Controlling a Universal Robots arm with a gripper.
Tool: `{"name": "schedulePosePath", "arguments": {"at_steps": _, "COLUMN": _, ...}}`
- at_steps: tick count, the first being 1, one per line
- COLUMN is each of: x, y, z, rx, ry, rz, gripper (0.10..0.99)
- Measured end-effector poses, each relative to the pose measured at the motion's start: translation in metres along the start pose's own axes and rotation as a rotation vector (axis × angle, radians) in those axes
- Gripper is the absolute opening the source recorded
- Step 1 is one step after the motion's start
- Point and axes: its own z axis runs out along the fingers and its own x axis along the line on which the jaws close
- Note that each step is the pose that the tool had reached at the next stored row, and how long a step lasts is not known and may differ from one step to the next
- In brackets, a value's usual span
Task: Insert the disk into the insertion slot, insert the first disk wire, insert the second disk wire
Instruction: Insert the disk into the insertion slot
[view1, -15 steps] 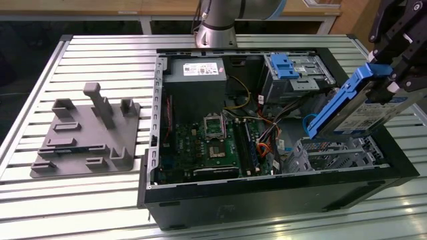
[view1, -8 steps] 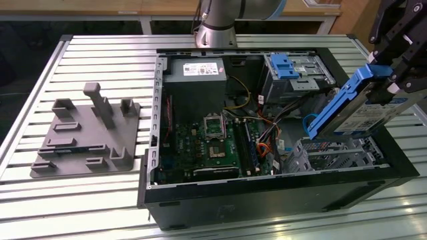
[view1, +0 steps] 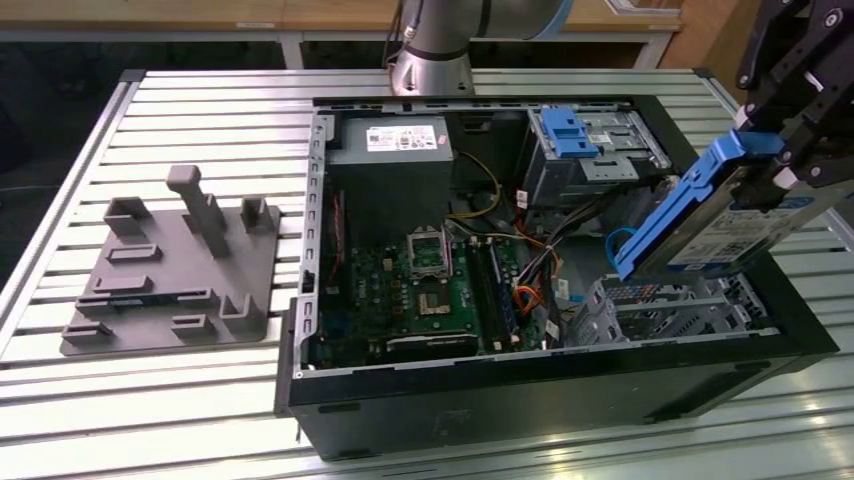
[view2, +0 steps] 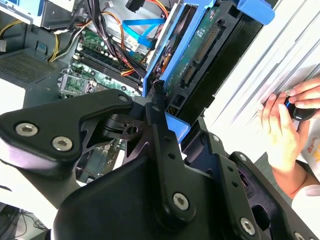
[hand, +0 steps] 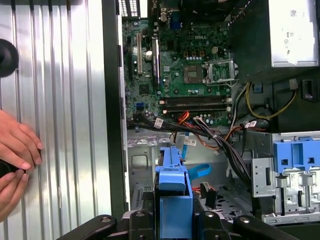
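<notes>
Gripper (view1: 785, 160) is clamping the disk (view1: 721, 228) at its upper end, tilted over the insertion slot (view1: 667, 305). Judging it rigid, shock-sensitive, with the blue carrier rail (view1: 667, 215) offering the safest hold.

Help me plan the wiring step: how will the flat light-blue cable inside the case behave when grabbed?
Probably floppy: the light-blue cable is thin, flat and already curved. Likely very light, so it should lift easily yet might twist or slip in the jaws. The dark wire bundle lies close, so it could snag.
</notes>
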Motion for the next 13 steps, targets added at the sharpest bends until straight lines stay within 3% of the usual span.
{"name": "schedulePosePath", "arguments": {"at_steps": 13, "x": 0.0003, "y": -0.0005, "z": 0.0059, "rx": -0.001, "ry": 0.0028, "rz": -0.006, "gripper": 0.365}}
